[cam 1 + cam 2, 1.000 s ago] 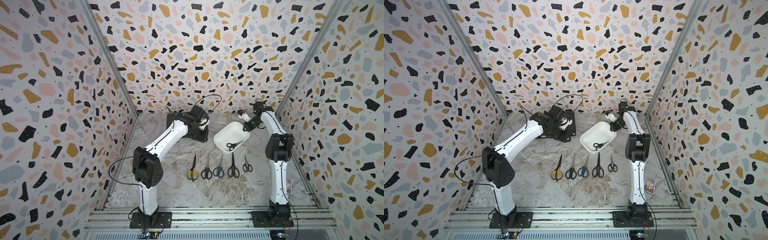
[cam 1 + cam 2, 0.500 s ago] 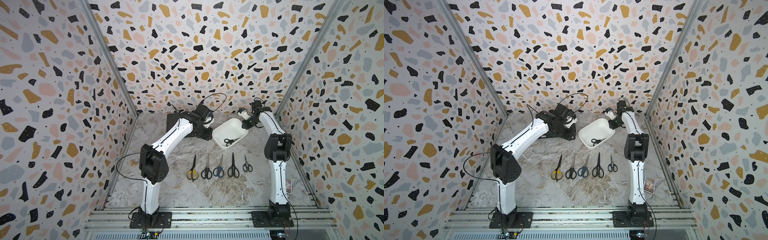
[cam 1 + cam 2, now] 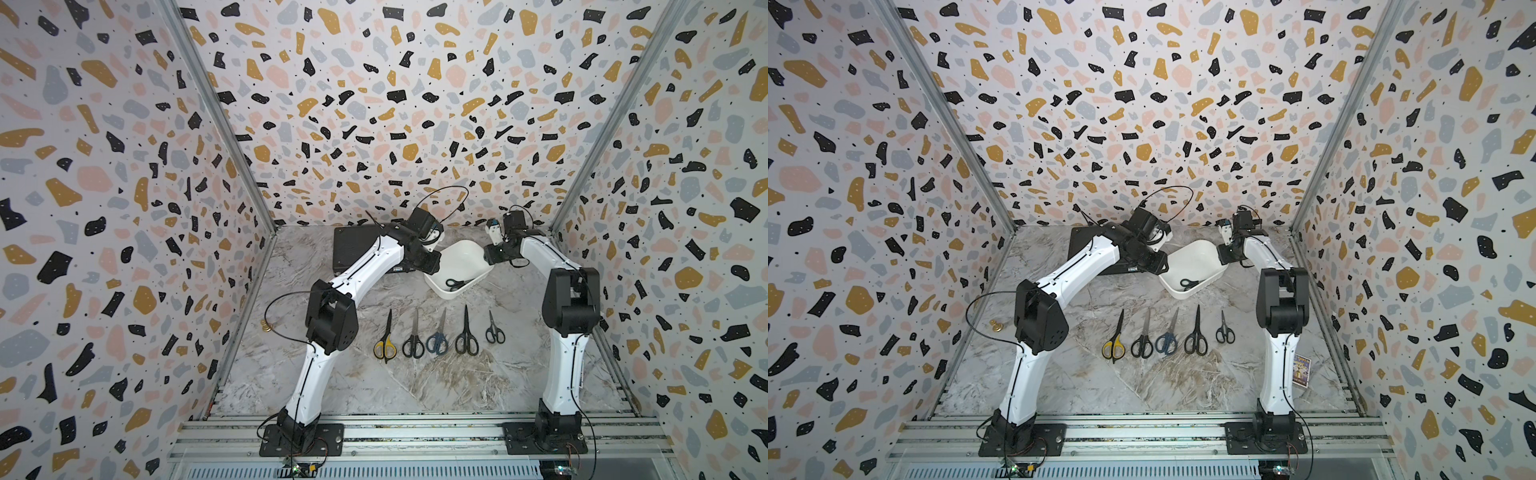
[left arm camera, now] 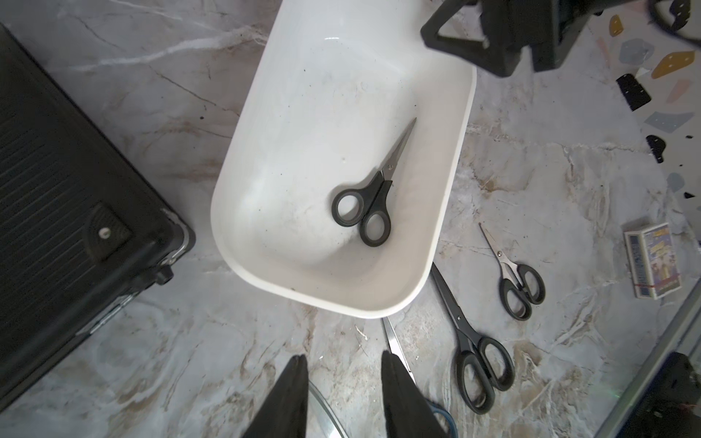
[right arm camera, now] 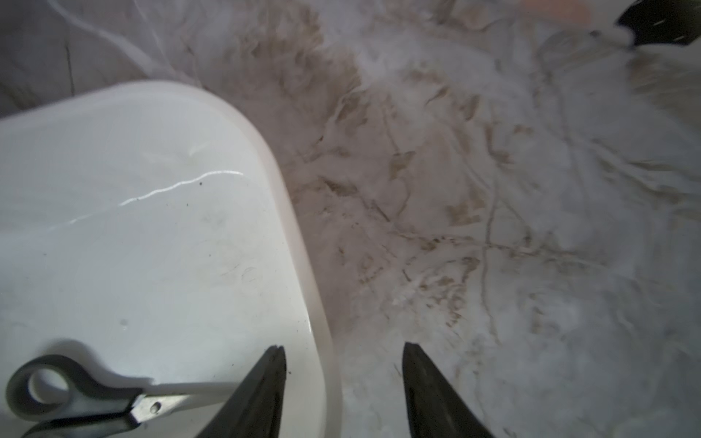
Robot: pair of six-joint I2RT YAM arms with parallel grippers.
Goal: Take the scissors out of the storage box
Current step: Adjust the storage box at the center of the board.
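Scissors (image 4: 381,182) lie diagonally in storage box (image 4: 303,113), handles toward parted, empty left gripper (image 4: 343,360); right gripper (image 5: 343,347) straddles its rim, apparently ungripped.

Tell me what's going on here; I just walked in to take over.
A two-armed robot is emptying a white storage box. Five pairs of scissors lie in a row on the marble tabletop; one black-handled pair sits inside. The left end effector hovers open near the box; the right end effector, open, straddles its rim.

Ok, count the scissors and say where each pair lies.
6. One black-handled pair lies in the storage box; five lie in a row on the table: yellow-handled, black, blue-grey, long black, small black. None seems hidden.
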